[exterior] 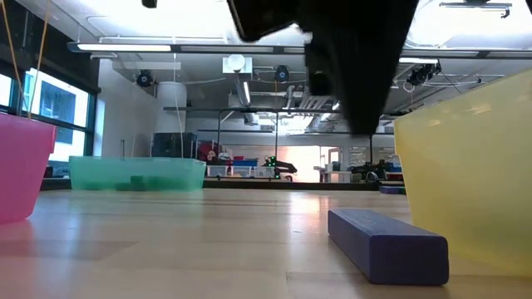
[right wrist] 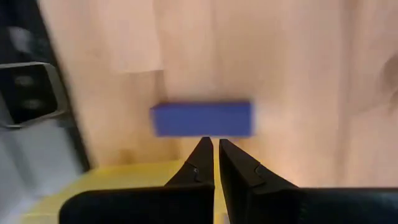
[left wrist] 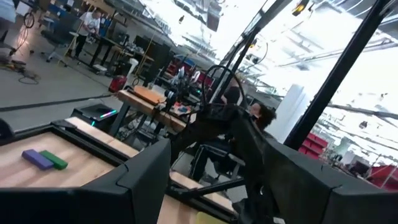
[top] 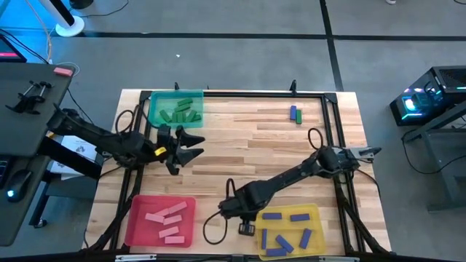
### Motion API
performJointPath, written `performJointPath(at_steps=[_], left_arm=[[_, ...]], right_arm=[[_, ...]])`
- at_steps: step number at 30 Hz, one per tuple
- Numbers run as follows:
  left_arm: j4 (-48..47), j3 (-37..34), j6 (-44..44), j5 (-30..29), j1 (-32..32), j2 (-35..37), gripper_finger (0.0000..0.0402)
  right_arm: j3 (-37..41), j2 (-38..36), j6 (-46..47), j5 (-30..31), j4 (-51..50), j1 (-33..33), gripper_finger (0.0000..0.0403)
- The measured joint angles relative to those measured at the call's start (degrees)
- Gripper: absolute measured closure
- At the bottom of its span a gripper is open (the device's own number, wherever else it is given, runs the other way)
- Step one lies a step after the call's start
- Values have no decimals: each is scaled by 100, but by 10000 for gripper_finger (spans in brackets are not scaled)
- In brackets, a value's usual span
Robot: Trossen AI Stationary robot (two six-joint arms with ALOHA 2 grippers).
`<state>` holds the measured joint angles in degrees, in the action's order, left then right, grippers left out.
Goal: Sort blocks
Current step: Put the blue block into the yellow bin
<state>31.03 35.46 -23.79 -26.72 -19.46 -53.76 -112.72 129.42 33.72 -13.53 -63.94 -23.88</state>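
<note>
A blue block (right wrist: 202,118) lies flat on the wooden table beside the yellow tray (exterior: 465,166), and shows in the low view as a purple bar (exterior: 386,243). My right gripper (right wrist: 216,148) is shut and points down over it; in the low view its tip (exterior: 362,124) hangs clear above the block. My left gripper (top: 195,145) is open and empty, raised near the green tray (top: 175,109), pointing toward the table's right. A blue and a green block (top: 294,114) lie side by side at the far right, also seen in the left wrist view (left wrist: 43,159).
The green tray holds green blocks, the red tray (top: 162,220) pink blocks, the yellow tray (top: 290,231) several blue blocks. A small grey and black device (right wrist: 25,87) stands on the table near the blue block. Bare wood (top: 247,145) lies mid-table.
</note>
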Motion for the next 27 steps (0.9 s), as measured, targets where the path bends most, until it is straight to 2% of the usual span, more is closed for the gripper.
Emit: performJointPath(at_steps=[3, 7, 9, 12, 14, 27], left_arm=[[4, 0, 0, -2, 0, -106, 163], [8, 0, -1, -2, 0, -157, 163], [6, 0, -3, -3, 0, -157, 163], [9, 0, -5, -87, 0, -157, 163], [9, 0, -4, -136, 0, -159, 163], [-142, 0, -8, -260, 0, -159, 163]], right_arm=[[-91, 57, -697, 457, -53, -15, 403], [-89, 77, -1099, 610, -14, -22, 403], [-87, 101, -1178, 507, 31, -22, 403], [-89, 130, -1258, -91, 145, 0, 403], [-89, 192, -1277, -245, 249, 0, 403], [-84, 545, -1172, -57, 262, -96, 403]])
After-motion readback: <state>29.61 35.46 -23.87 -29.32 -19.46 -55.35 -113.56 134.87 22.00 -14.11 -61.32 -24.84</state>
